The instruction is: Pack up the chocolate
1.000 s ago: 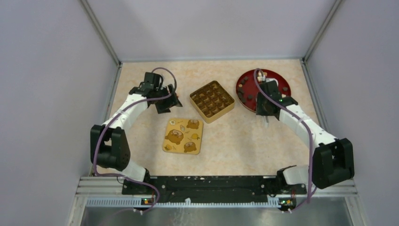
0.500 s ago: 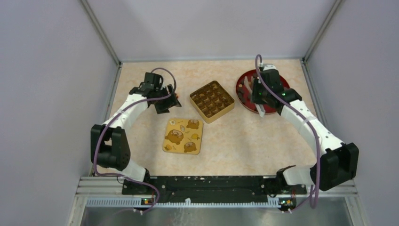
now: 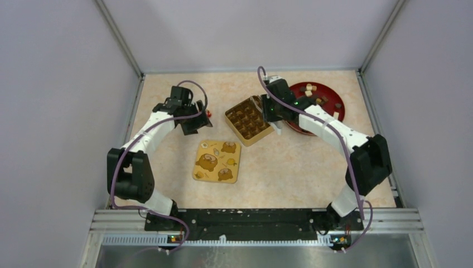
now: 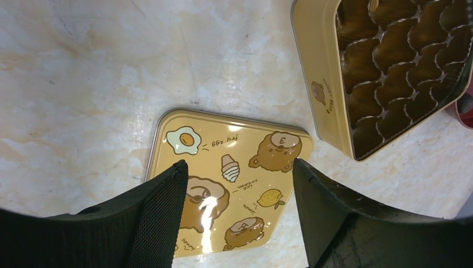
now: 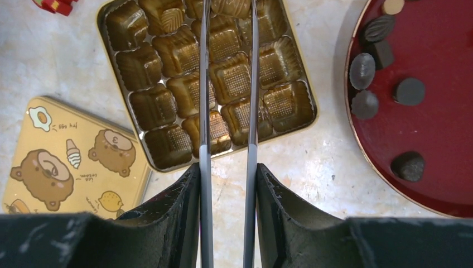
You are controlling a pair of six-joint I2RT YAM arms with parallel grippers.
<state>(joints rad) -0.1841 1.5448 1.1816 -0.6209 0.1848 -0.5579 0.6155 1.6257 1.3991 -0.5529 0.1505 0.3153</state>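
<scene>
Several dark and a few cream chocolates (image 3: 312,92) lie on a round red plate (image 3: 330,96); in the right wrist view they show at the plate's left side (image 5: 362,71). The gold box (image 3: 262,134) has empty moulded cells (image 5: 156,106). My right gripper (image 5: 227,173) is shut on grey metal tongs (image 5: 204,84) that reach over the box. A brown chocolate (image 5: 230,5) sits between the tong tips at the frame's top edge. My left gripper (image 4: 239,167) is open and empty above the yellow lid (image 4: 223,139).
The yellow lid (image 3: 217,161) with bear pictures lies flat in front of the box. A small red-and-white wrapped sweet (image 3: 208,113) lies beside my left gripper (image 3: 195,120), left of the box. Grey walls stand on three sides.
My right arm has swung left from over the red plate to over the gold box, carrying the tongs. The left arm has not moved.
</scene>
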